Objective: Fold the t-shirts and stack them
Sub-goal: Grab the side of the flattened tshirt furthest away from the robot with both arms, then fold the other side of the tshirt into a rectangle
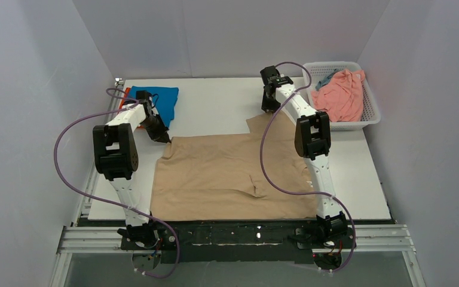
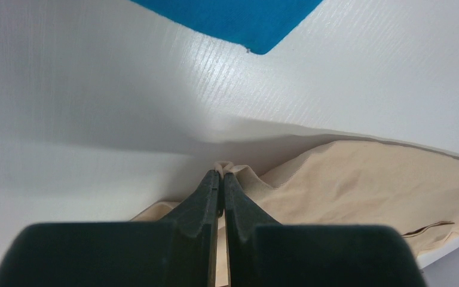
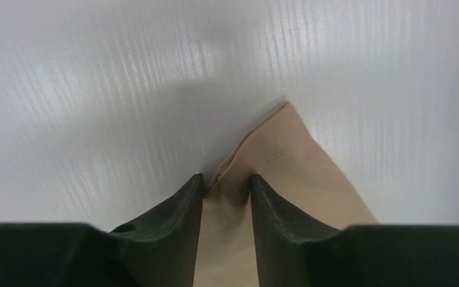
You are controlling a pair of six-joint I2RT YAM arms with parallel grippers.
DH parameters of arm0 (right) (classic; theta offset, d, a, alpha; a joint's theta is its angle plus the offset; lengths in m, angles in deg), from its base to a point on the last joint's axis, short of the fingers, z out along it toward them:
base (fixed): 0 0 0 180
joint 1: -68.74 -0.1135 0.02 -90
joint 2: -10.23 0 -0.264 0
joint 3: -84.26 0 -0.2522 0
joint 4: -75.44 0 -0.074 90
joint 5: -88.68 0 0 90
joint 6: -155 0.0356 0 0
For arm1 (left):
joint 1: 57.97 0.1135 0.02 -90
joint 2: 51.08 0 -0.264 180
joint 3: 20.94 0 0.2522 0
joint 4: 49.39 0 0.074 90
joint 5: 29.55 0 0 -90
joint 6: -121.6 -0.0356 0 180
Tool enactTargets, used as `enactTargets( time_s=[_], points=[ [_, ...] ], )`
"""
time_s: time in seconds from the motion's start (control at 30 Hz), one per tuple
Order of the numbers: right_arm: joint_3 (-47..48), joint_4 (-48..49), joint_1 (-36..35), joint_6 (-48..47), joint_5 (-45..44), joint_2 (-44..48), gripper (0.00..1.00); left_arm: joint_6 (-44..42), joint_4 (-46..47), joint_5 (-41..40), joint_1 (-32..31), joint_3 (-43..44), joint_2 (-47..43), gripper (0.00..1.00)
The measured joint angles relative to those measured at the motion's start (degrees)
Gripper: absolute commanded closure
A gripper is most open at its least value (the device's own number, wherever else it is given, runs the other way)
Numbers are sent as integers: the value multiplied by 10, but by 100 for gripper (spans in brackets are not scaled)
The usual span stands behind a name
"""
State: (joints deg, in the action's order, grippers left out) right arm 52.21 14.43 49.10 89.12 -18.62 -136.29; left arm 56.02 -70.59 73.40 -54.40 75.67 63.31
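Observation:
A beige-tan t-shirt (image 1: 233,173) lies spread flat on the white table. My left gripper (image 1: 161,136) is shut on its far left corner, and the wrist view shows a small fold of cloth (image 2: 358,173) pinched at the tips (image 2: 222,174). My right gripper (image 1: 269,107) is at the shirt's far right corner. Its jaws (image 3: 227,179) stand partly open with a puckered fold of beige cloth (image 3: 293,161) between them. A folded bright blue t-shirt (image 1: 158,98) lies at the far left, on an orange-red one (image 1: 125,91); the blue one also shows in the left wrist view (image 2: 239,18).
A white mesh basket (image 1: 352,124) stands at the far right and holds a salmon pink shirt (image 1: 342,95) and a grey-blue one (image 1: 326,79). Grey walls close in the table on three sides. A black strip runs along the near edge.

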Motion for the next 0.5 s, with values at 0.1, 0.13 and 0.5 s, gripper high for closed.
enactTargets(
  time_s=[0.1,0.13,0.5],
  points=[
    [-6,7,-1,0,7,2,83,1,1,0,0,0,-1,100],
    [-8,8,-2,-1,7,3,88,1,4,0,0,-3,-3,100],
    [-102,29,4,-26,5,61,99,1,11,4,0,-31,-35,100]
  ],
)
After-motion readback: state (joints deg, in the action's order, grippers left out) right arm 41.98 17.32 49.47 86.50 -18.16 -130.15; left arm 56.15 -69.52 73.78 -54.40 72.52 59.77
